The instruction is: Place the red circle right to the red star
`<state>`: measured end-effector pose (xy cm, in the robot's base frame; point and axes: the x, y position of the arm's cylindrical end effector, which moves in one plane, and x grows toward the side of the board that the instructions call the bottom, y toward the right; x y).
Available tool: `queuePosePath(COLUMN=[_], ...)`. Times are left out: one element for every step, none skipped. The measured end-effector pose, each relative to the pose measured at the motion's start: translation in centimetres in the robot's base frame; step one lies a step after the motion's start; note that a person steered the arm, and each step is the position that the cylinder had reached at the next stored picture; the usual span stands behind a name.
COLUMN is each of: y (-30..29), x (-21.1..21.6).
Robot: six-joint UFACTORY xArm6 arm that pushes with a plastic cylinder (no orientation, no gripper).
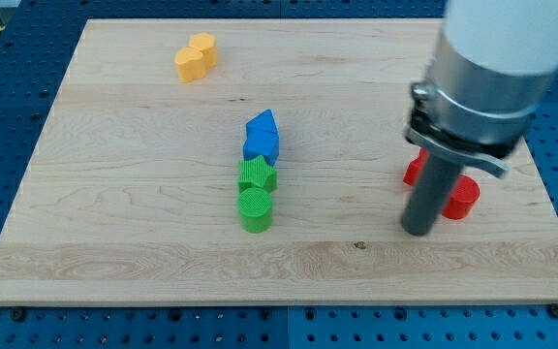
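Observation:
The red circle point(462, 197) lies on the wooden board point(143, 194) at the view's right, just right of my rod. The red star point(416, 171) is partly hidden behind the rod, up and left of the red circle and close to it. My tip point(417, 231) rests on the board just left of and slightly below the red circle, below the red star.
A blue block point(262, 137) sits mid-board with a green star-like block point(256, 174) and a green circle point(255, 208) in a line below it. A yellow block point(196, 56) lies at the view's top left. The board's right edge is near the red blocks.

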<state>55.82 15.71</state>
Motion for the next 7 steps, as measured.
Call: queuePosePath(y=[4.0, 4.5, 4.7, 5.9, 5.8, 4.4, 4.7], x=[-0.8, -2.6, -2.6, -3.3, -3.3, -2.8, -4.5])
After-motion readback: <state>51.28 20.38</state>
